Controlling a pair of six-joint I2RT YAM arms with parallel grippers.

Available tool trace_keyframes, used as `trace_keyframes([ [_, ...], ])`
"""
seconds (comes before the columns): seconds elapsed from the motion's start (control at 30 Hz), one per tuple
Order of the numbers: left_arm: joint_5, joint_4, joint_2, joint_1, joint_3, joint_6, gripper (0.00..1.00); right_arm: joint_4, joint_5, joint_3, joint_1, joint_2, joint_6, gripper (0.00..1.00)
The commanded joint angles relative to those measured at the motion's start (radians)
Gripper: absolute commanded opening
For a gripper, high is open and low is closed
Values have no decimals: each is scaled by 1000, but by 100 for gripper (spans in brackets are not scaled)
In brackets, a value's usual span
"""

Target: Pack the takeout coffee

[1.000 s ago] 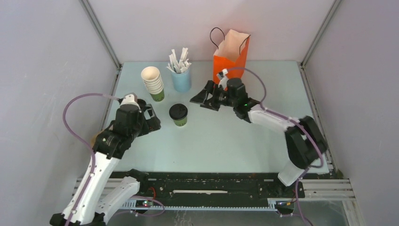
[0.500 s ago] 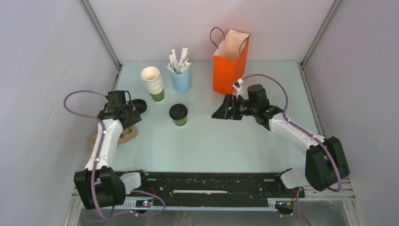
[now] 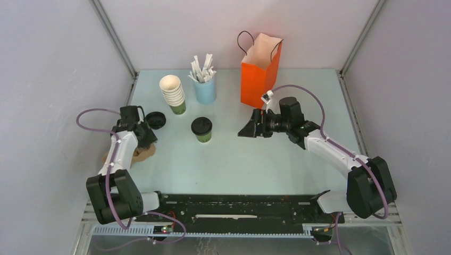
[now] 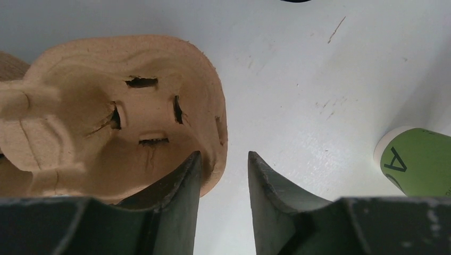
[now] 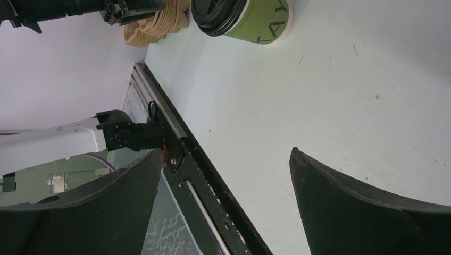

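Note:
The takeout coffee (image 3: 201, 129), a small green cup under a black lid, stands upright mid-table; it also shows in the right wrist view (image 5: 242, 16) and its green side in the left wrist view (image 4: 415, 167). My left gripper (image 3: 143, 139) hangs over a brown pulp cup carrier (image 3: 139, 154) at the left edge, well left of the cup. Its jaws (image 4: 224, 155) stand narrowly apart around the carrier's rim (image 4: 220, 133), with table showing in the gap. My right gripper (image 3: 245, 129) is wide open and empty (image 5: 226, 150), right of the cup and pointing toward it.
An orange paper bag (image 3: 260, 69) stands open at the back. A stack of cream-and-green cups (image 3: 173, 94) and a light blue cup of white sticks (image 3: 205, 85) stand behind the coffee. A loose black lid (image 3: 156, 120) lies beside the left gripper. Walls enclose the table.
My left arm swung away from the coffee to the carrier at the left edge, and its jaws narrowed. My right gripper drew back from the bag toward the right.

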Motion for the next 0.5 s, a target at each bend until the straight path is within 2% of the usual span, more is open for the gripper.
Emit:
trace_keyframes([
  [0.0, 28, 45, 6, 12, 0, 22, 41, 29, -4, 3, 2, -42, -25, 98],
  [0.13, 19, 40, 11, 13, 2, 24, 36, 22, 7, 3, 7, -50, -32, 98],
  [0.23, 10, 33, 12, 13, 3, 24, 27, 20, 10, 3, 10, -49, -35, 98],
  [0.4, -1, 31, -16, 12, -10, 25, 24, 17, 15, 3, 14, -49, -38, 98],
  [0.47, -11, 26, -31, 12, -12, 27, 20, 16, 14, 3, 13, -46, -38, 98],
])
